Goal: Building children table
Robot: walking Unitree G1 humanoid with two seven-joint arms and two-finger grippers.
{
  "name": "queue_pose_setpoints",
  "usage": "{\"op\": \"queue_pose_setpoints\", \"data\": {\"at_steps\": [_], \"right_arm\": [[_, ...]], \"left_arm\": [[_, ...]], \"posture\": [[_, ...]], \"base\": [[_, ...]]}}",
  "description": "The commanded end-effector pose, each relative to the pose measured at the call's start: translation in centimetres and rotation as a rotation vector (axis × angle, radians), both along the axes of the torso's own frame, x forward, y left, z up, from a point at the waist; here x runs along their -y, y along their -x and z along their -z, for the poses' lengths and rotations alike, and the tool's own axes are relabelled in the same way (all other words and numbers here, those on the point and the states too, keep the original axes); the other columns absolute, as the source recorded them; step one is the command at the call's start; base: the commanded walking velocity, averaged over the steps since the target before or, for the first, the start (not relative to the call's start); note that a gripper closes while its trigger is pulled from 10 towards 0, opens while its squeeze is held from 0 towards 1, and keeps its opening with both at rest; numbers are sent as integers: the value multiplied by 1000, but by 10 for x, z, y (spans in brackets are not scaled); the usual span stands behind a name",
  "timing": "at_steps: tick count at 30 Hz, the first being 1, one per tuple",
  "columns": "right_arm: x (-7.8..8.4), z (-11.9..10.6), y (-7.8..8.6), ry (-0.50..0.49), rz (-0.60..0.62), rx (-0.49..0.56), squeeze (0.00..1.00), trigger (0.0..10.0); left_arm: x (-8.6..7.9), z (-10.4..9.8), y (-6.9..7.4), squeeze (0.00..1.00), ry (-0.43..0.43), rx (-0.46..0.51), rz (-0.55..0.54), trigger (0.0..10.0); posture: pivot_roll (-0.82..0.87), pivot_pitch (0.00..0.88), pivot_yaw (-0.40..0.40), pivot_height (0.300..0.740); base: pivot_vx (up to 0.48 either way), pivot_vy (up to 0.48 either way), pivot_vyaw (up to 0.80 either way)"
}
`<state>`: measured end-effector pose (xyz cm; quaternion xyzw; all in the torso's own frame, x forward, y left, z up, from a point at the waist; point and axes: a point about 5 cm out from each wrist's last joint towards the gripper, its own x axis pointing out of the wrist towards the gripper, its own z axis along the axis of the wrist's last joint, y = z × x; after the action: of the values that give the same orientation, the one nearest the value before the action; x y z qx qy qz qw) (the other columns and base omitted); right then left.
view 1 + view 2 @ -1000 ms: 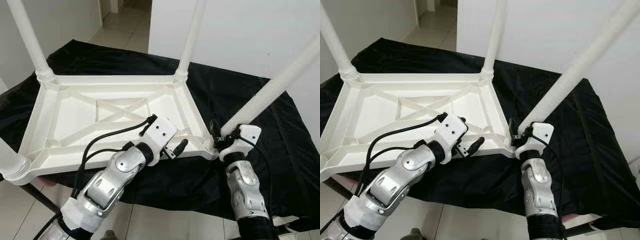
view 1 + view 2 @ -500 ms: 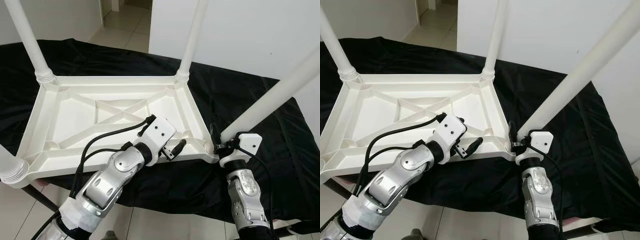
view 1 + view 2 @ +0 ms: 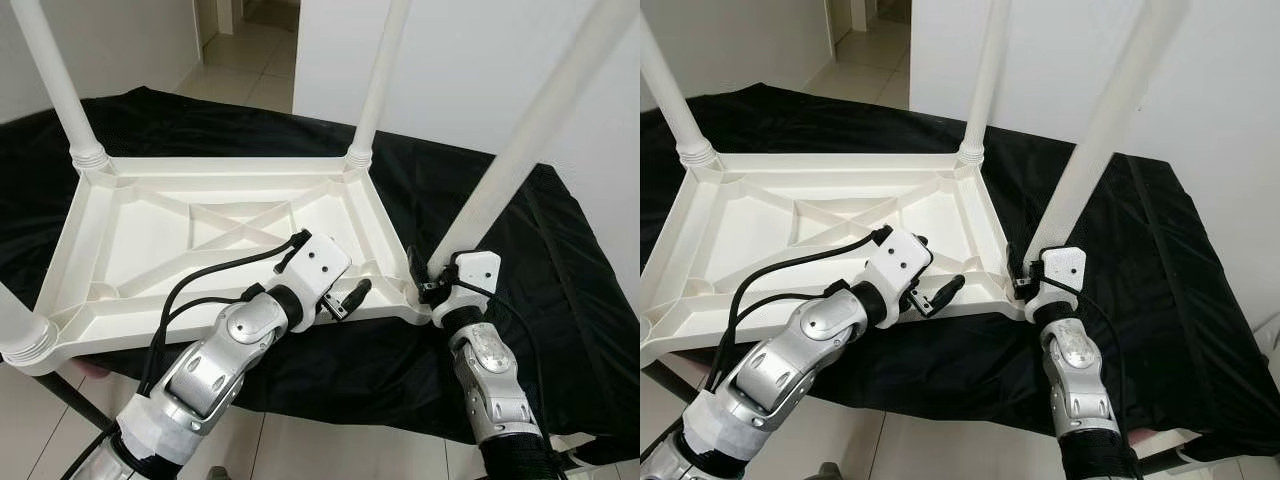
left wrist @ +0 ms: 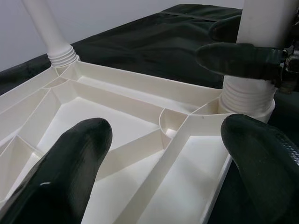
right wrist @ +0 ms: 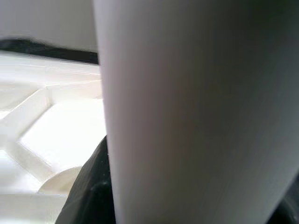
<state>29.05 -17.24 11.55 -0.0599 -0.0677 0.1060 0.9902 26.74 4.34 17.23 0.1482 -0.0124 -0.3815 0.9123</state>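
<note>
A white plastic children's table top [image 3: 200, 165] lies upside down on a black cloth. Legs stand in its far-left corner [image 3: 55, 80], far-right corner [image 3: 380, 80] and near-left corner [image 3: 20, 335]. My right gripper [image 3: 428, 282] is shut on the base of a fourth white leg [image 3: 520, 130], which leans to the right at the near-right corner socket [image 4: 245, 95]. In the right wrist view that leg [image 5: 196, 112] sits close to the lens. My left gripper [image 3: 347, 297] is open, hovering just over the top's near rim beside that corner, with nothing between its fingers [image 4: 70, 172].
The black-draped work table [image 3: 540, 300] reaches past the white top on the right and far side. Its near edge runs just under my arms, with tiled floor [image 3: 320, 455] below. A white wall [image 3: 470, 60] stands behind, and a doorway opens at the far left.
The fourth leg has swung from a strong lean to the right to a lesser one, and my right gripper has moved in toward the corner with it. My left gripper has stayed put.
</note>
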Motion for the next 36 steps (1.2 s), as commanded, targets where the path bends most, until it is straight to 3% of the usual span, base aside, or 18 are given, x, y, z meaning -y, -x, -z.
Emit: {"op": "queue_pose_setpoints", "data": {"at_steps": [1, 11, 21, 22, 36], "right_arm": [[4, 40, 12, 51, -7, -190, 0, 10000], [2, 35, 24, 112, -81, -98, 0, 10000], [10, 43, 17, 16, -28, -238, 0, 10000], [12, 46, 14, 1, -20, -293, 0, 10000], [16, 55, 13, -109, 34, -370, 0, 10000]], "left_arm": [[4, -3, 4, 0, -10, -19, 103, 10000], [3, -4, 3, 0, -7, -17, 96, 10000], [2, -6, 3, 0, -12, -16, 102, 10000], [2, -6, 2, 0, -13, -15, 103, 10000], [1, -7, 3, 0, -13, -14, 97, 10000]], "posture": [[140, 59, -70, 740], [139, 70, -66, 740], [136, 72, -55, 740], [138, 71, -55, 740], [145, 73, -60, 740]], "base": [[0, 0, 0], [0, 0, 0], [0, 0, 0], [0, 0, 0], [0, 0, 0]]}}
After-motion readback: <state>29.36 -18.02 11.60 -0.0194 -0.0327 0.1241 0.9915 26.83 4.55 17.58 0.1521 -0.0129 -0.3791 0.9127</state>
